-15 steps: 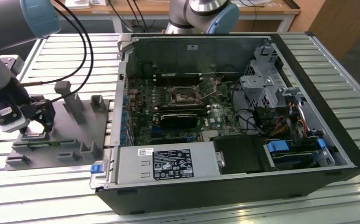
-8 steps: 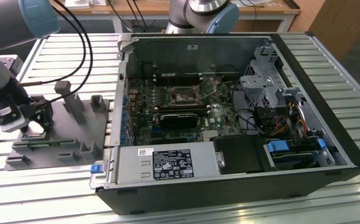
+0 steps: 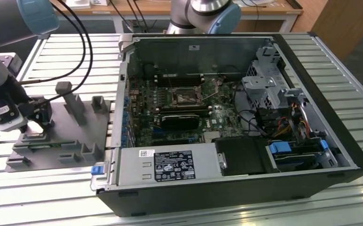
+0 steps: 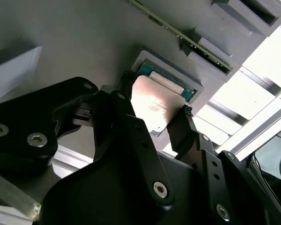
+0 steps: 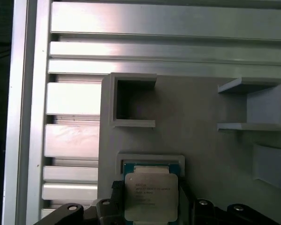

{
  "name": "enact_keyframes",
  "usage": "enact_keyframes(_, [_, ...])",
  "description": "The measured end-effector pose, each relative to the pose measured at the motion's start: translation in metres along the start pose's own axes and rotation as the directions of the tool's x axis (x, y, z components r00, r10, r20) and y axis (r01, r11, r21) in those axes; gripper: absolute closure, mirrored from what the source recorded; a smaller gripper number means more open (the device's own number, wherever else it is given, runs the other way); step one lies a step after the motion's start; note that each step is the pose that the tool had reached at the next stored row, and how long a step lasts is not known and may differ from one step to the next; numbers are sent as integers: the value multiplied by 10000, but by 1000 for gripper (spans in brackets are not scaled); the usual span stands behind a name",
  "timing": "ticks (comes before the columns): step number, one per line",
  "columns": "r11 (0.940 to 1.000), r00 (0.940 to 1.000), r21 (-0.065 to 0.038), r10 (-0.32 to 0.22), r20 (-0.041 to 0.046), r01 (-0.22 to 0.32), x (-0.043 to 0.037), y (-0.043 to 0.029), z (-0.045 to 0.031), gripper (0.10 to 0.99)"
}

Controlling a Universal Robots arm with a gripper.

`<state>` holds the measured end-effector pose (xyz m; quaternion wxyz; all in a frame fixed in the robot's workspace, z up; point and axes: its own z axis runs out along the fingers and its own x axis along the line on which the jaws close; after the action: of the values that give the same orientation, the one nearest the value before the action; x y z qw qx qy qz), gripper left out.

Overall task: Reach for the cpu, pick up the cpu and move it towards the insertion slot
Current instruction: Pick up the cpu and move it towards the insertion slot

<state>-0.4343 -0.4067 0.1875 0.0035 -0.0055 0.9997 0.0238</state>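
Snugly, gripper clasping cpu, its side edges hidden.

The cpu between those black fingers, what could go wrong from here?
1. The gripper seems to pinch the cpu by its thin edges only; it could slip or tilt.
2. The insertion slot lies deep inside the computer case, so the cpu might bump its wall on the way.
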Motion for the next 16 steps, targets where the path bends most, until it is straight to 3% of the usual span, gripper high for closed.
enact_keyframes(6, [10000, 10000, 0, -1, 0, 1, -2, 11, -136, 541])
enact_keyframes(16, [10000, 10000, 1, 0, -1, 0, -4, 29, -462, 541])
